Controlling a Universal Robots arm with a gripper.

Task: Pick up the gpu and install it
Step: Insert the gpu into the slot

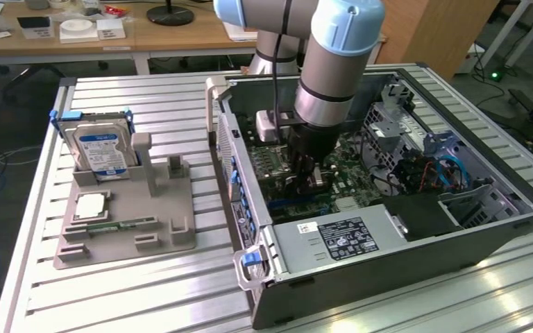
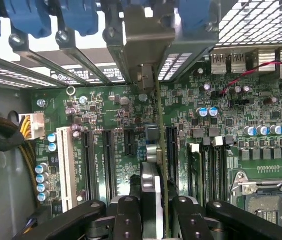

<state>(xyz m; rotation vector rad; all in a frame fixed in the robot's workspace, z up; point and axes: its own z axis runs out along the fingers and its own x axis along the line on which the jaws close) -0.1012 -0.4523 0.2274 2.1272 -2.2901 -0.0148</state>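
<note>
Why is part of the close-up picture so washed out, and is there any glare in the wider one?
In the wrist view, light through the case's rear slots burns white behind the gpu held edge-on by the tool. In the exterior view, the aluminium table shows bright reflections in front of the case.

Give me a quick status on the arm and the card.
Pincer shut on the card, down inside the computer case. Card on edge above the motherboard slots. Nothing seen in the way.
</note>
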